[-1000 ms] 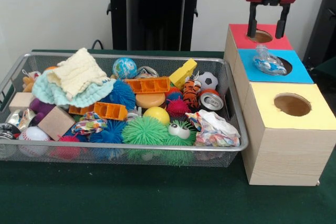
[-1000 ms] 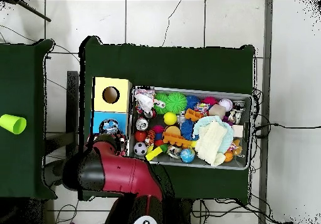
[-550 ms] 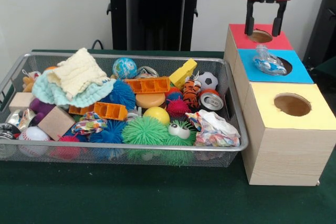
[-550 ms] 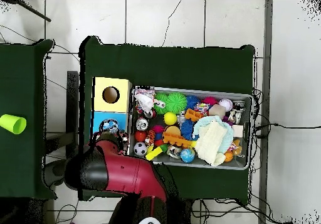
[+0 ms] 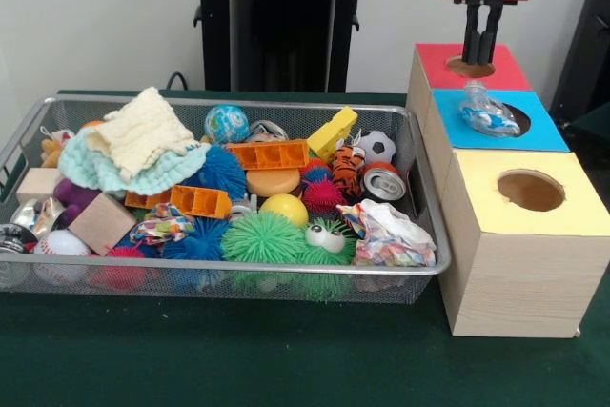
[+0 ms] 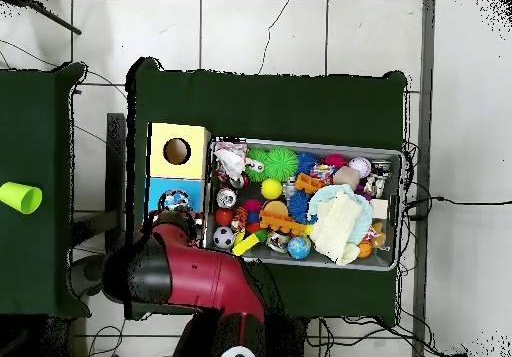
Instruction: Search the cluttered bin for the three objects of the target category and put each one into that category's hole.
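Your claw (image 5: 482, 37) hangs right over the hole in the red-topped box (image 5: 507, 71), fingers pressed together w/ nothing between them, tips just above the opening. Red wrist housing sits at the top edge of the front view. From overhead the arm (image 6: 185, 278) covers that box completely, so you can't see the claw there.

Next box toward the camera from the claw, the blue-topped one (image 5: 538, 131): a clear plastic bottle (image 5: 482, 110) w/ blue print lies on its side on the lid, one end at the rim of that hole, not down inside. Beyond that, nearest the camera, the yellow-topped box (image 5: 562, 209), hole open and bare.

Off to the claw's side, the wire-mesh bin (image 5: 419, 269) sits on the green counter (image 5: 286, 355), touching or just beside the boxes, packed full. Closest to the claw's end of the bin: a crushed soda can (image 5: 383, 184), a small soccer ball (image 5: 377, 146), a tiger toy (image 5: 347, 169), a crumpled printed wrapper (image 5: 389, 234). Mid-bin: yellow ball (image 5: 284, 207), green spiky ball (image 5: 263, 237), orange plastic tray (image 5: 268, 153), globe ball (image 5: 226, 124). Far end from the claw: cream knit cloth (image 5: 141, 131) on top of the pile, wooden block (image 5: 101, 223), baseball (image 5: 60, 245).
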